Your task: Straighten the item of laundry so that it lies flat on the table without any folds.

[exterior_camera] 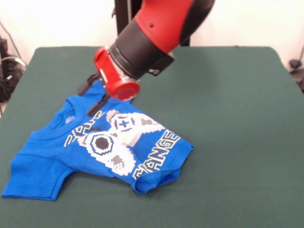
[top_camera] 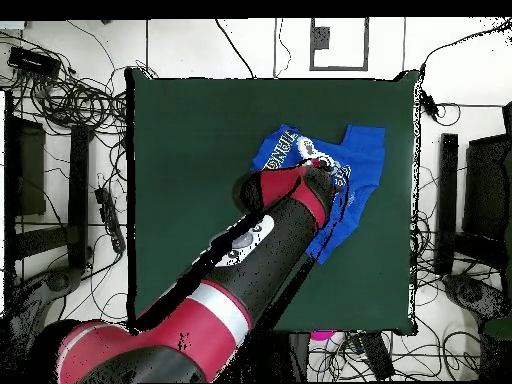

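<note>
The item of laundry, a bright blue T-shirt (exterior_camera: 95,147) with a pixel controller print, lies crumpled on the left half of the green table (exterior_camera: 228,104). Its hem end is folded under at the front right, and the near sleeve spreads toward the front left corner. My gripper (exterior_camera: 93,97) hangs low over the shirt's far edge by the collar. Its two black fingers (exterior_camera: 98,105) stand apart with blue cloth showing between them. In the overhead view the shirt (top_camera: 360,150) lies near the table's (top_camera: 200,150) right edge, and the arm hides the gripper.
The red and black arm (exterior_camera: 156,28) slants over the table's far middle, and in the overhead view it (top_camera: 260,250) covers part of the shirt. Cables and equipment (top_camera: 70,100) lie on the floor around the table.
</note>
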